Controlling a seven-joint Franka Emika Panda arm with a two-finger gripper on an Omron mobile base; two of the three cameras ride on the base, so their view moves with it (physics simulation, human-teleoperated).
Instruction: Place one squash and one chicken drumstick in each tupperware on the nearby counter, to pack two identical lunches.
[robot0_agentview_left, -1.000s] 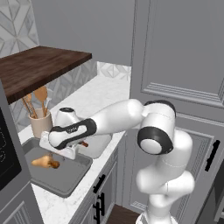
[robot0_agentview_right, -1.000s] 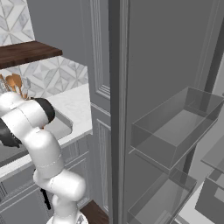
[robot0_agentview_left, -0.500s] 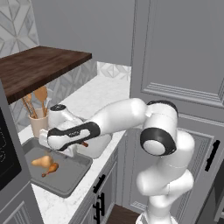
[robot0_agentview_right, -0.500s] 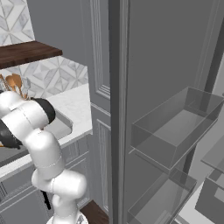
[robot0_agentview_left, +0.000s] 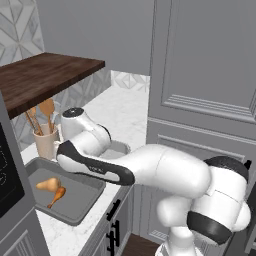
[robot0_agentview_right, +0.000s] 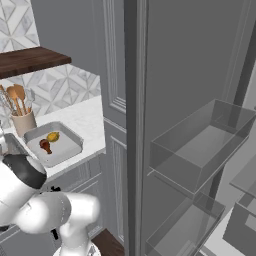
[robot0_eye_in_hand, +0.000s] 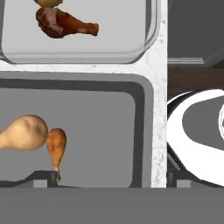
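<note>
1. In the hand view I see the gripper with its jaws spread wide. One fingertip sits at the lower left of the frame and the other at the lower right. Nothing is held between them.
2. Under the hand, across the lower half of that frame, lies one tupperware. It holds a tan squash at the left edge and an orange drumstick touching the squash's right side.
3. The drumstick's thin bone end points down the frame and ends just beside the left fingertip. I cannot tell whether they touch.
4. Across the top of the hand view is the second tupperware. It holds a darker red-brown drumstick, and a sliver of yellow squash shows at the top edge. A strip of white counter separates the two containers.
5. In the left base view the arm reaches from the lower right towards the left, above the container in the lower left of the frame.
6. A beige utensil crock stands just behind that container, under the dark wooden shelf in the upper left.
</note>
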